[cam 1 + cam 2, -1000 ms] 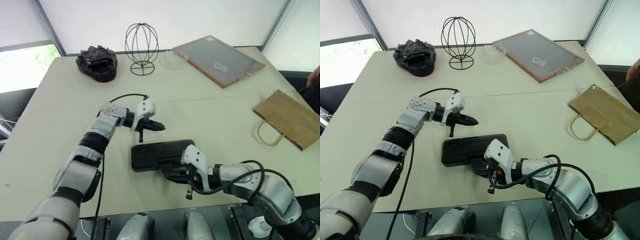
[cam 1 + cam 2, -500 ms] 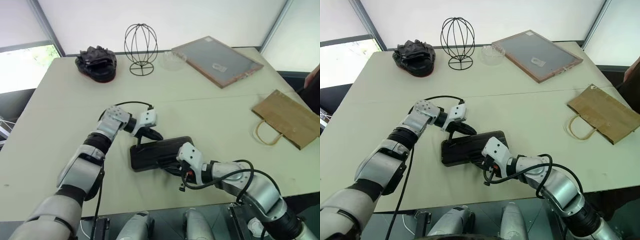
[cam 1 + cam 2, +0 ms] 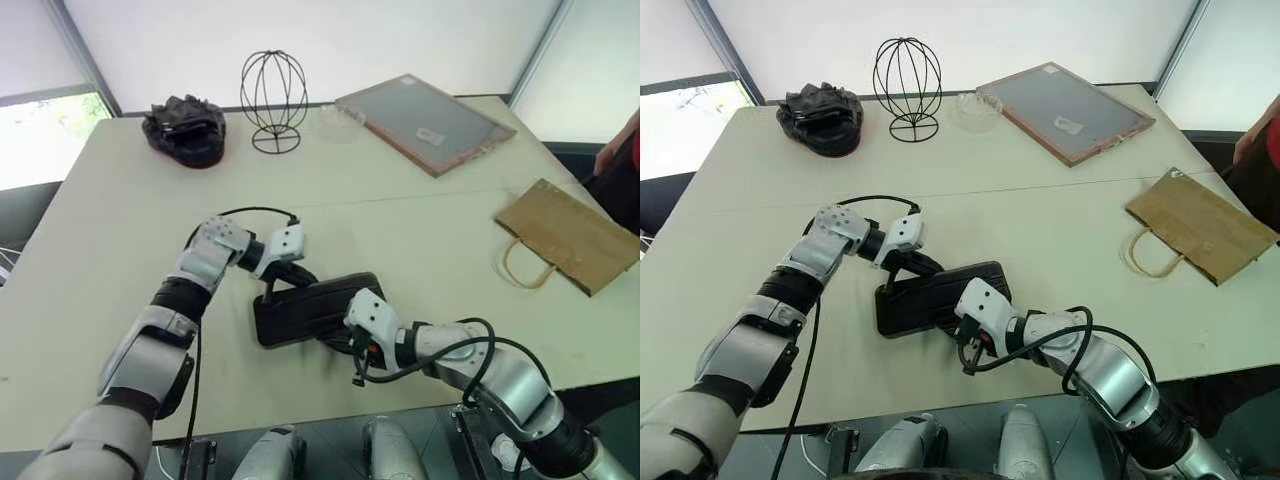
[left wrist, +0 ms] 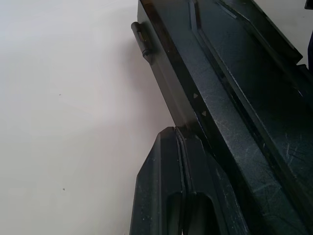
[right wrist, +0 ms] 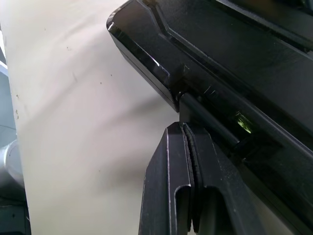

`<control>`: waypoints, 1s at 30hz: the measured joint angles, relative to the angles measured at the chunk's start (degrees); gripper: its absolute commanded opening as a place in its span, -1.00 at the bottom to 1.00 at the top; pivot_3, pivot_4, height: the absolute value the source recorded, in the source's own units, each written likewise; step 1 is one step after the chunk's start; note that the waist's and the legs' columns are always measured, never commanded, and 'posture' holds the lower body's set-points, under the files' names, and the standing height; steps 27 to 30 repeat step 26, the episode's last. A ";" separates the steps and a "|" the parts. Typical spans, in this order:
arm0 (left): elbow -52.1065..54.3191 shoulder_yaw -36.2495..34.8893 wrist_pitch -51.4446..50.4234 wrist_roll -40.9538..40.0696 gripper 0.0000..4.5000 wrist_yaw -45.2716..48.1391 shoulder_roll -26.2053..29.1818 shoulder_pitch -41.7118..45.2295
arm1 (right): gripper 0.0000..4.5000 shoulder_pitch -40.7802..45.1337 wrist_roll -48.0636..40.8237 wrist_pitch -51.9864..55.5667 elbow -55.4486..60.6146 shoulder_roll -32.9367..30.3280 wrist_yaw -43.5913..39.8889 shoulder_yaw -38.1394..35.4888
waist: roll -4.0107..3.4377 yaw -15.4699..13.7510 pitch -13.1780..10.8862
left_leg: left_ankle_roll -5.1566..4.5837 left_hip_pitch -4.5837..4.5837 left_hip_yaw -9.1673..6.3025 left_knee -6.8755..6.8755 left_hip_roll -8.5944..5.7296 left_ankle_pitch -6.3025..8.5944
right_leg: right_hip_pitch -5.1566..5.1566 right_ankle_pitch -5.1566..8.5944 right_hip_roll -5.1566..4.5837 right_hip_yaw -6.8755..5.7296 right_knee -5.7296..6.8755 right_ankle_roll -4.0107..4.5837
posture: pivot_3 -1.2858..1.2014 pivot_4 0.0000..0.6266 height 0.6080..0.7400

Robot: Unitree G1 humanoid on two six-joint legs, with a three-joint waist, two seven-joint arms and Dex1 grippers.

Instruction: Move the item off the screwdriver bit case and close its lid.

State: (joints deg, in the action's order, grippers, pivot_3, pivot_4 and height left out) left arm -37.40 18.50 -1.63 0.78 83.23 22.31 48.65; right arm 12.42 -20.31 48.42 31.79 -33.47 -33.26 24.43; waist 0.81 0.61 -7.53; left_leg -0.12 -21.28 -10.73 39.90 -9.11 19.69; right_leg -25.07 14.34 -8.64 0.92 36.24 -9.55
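The screwdriver bit case lies flat near the table's front edge, and its dark smoky lid is down over the base. My left gripper is shut, its tips at the case's far edge; in the left wrist view the left gripper touches the case wall. My right gripper is shut too, pressed to the near edge; in the right wrist view the right gripper meets the case just under its rim. The item, a tan paper bag with twine handles, lies on the table far to the right, away from the case.
At the back stand a wire globe stand, a black lumpy object, a clear dish and a wood-framed grey board. A person's arm shows at the right edge. The table's front edge is just in front of the case.
My left gripper has come down and back onto the case's far edge. The right gripper has pushed in closer under the near edge. The camera has shifted slightly.
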 measured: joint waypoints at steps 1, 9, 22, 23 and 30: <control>0.13 -0.15 -0.30 0.01 -1.00 -0.03 -0.01 -0.21 | -0.98 0.02 0.33 0.02 -0.12 0.21 0.00 0.18 | 0.03 0.02 0.07 | 0.00 0.06 -0.02 -0.02 0.00 0.00 | 0.05 0.00 0.00 -0.01 0.00 0.00 | 0.03 -0.52 1.00; 3.15 -0.30 -0.75 2.22 -1.00 -0.19 0.53 -2.82 | -0.98 0.26 4.17 -0.02 -1.61 2.11 0.21 2.44 | 0.67 0.10 0.63 | 0.01 1.05 -0.02 -0.59 0.09 0.00 | 0.74 0.01 0.05 0.00 -0.16 0.01 | 0.03 -0.52 1.00; -19.80 1.08 24.31 7.78 -1.00 -12.94 -4.21 8.07 | -0.98 -7.10 -2.00 11.40 8.04 1.29 0.79 -10.58 | 0.56 -3.38 0.83 | 0.04 0.87 -0.04 -0.33 -0.04 -0.02 | 0.86 0.01 -0.02 0.05 -0.37 0.01 | 0.03 -0.52 1.00; -22.53 0.87 24.82 8.68 -1.00 -15.05 -2.60 9.09 | -0.98 -8.45 -4.01 12.61 10.48 1.15 0.39 -13.17 | 0.50 -3.15 0.79 | 0.03 0.82 -0.03 -0.34 -0.03 -0.02 | 0.82 0.01 -0.02 0.06 -0.37 0.01 | 0.03 -0.52 1.00; -28.92 -4.60 22.30 6.18 -1.00 -16.76 0.84 10.23 | -0.98 -15.10 -14.95 16.78 18.55 -0.25 -3.17 -26.12 | 0.29 -2.76 0.45 | 0.01 0.70 0.01 -0.47 -0.01 -0.01 | 0.51 0.01 -0.02 0.11 -0.21 0.00 | 0.03 -0.52 1.00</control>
